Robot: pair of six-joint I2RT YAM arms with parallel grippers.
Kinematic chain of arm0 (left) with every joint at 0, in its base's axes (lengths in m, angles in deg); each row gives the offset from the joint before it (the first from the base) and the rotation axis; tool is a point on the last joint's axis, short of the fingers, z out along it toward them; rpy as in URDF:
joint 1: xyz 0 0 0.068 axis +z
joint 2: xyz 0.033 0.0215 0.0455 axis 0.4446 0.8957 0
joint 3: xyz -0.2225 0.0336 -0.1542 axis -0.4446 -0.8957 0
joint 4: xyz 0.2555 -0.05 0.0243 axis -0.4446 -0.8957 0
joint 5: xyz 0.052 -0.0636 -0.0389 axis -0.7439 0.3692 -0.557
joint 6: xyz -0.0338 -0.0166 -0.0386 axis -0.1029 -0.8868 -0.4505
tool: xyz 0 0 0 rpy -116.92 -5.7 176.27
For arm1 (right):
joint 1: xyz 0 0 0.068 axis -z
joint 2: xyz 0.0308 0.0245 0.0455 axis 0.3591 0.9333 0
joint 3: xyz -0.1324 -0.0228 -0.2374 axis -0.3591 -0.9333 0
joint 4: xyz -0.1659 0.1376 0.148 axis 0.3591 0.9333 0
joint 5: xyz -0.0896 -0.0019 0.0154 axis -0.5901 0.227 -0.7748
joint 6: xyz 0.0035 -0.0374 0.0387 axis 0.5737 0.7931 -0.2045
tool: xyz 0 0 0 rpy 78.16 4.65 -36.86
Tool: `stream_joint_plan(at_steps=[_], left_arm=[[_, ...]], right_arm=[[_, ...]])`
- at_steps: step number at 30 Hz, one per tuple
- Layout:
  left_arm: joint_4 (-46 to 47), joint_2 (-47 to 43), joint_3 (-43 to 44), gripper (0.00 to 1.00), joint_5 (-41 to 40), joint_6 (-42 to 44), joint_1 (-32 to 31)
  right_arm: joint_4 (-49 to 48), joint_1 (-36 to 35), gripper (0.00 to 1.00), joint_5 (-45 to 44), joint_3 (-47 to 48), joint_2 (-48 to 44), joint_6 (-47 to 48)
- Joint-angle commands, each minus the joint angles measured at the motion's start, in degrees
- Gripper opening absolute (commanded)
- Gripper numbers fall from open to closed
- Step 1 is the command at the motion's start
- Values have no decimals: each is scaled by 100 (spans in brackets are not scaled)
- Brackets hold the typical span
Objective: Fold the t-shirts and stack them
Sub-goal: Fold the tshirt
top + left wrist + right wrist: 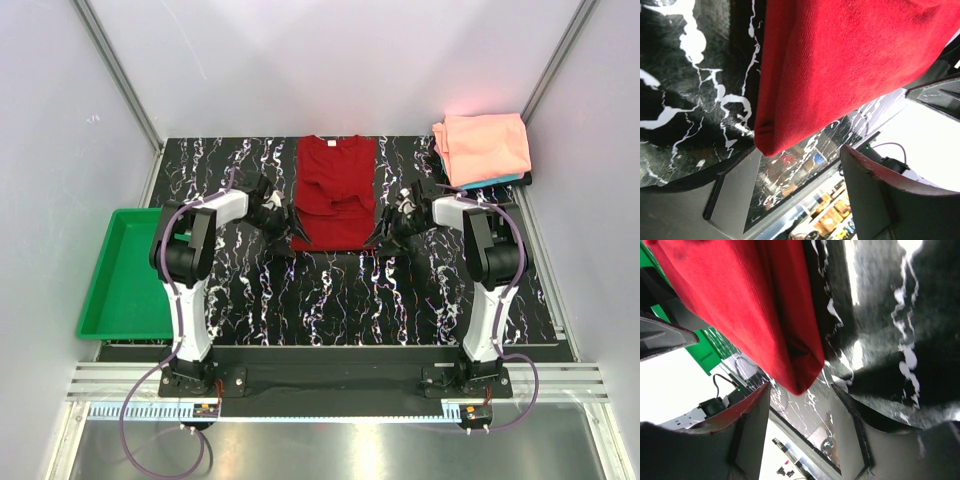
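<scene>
A dark red t-shirt (334,192) lies at the middle back of the table, its lower part folded up. My left gripper (284,228) is open at the shirt's near left corner, which lies just ahead of its jaws in the left wrist view (790,105). My right gripper (388,232) is open at the near right corner, which hangs between its jaws (785,335). A folded salmon-pink t-shirt (482,146) lies at the back right on a teal one (505,181) that shows only as a thin edge.
A green plastic tray (125,272) stands off the table's left edge. White walls and metal frame posts close in the back and sides. The black marbled table top (330,300) stretches toward the arm bases.
</scene>
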Motion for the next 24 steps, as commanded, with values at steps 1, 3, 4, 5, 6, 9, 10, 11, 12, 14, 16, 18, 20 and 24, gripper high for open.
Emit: stream_joint_plan(at_steps=[1, 3, 4, 5, 6, 9, 10, 11, 12, 14, 16, 18, 20, 24], left_arm=[[176, 347, 30, 72, -362, 23, -35], [176, 391, 65, 72, -388, 49, -35], [167, 409, 82, 71, -389, 49, -35], [167, 426, 91, 71, -397, 58, -35], [176, 461, 117, 70, -389, 49, -35], [184, 523, 126, 67, -354, 58, -35], [202, 541, 126, 66, -354, 58, -35], [220, 558, 126, 63, -345, 58, -35], [237, 585, 126, 60, -336, 49, -35], [281, 620, 117, 49, -379, -29, -35], [299, 664, 100, 47, -424, -100, -35], [351, 664, 74, 30, -380, -171, -35], [430, 638, 74, 21, -345, -215, -35], [510, 393, 74, 3, -160, -206, -44]], right_arm=[[-148, -61, 58, -341, 220, 280, 32], [-166, -61, 57, -341, 335, 385, 41], [-175, -61, 57, -350, 370, 412, 41], [-175, -70, 56, -368, 405, 421, 32], [-157, -62, 56, -385, 458, 473, 32], [-140, -62, 53, -403, 502, 509, 58], [-122, -61, 52, -412, 493, 500, 67], [-131, -61, 51, -412, 450, 500, 67], [-122, -61, 46, -403, 423, 491, 67], [-157, -61, 40, -420, 327, 456, 76], [-201, -61, 29, -386, 274, 447, 67], [-245, -61, 24, -342, 247, 412, 58], [-263, -61, 17, -324, 299, 386, 58], [-193, -53, 9, -341, 431, 166, 93]])
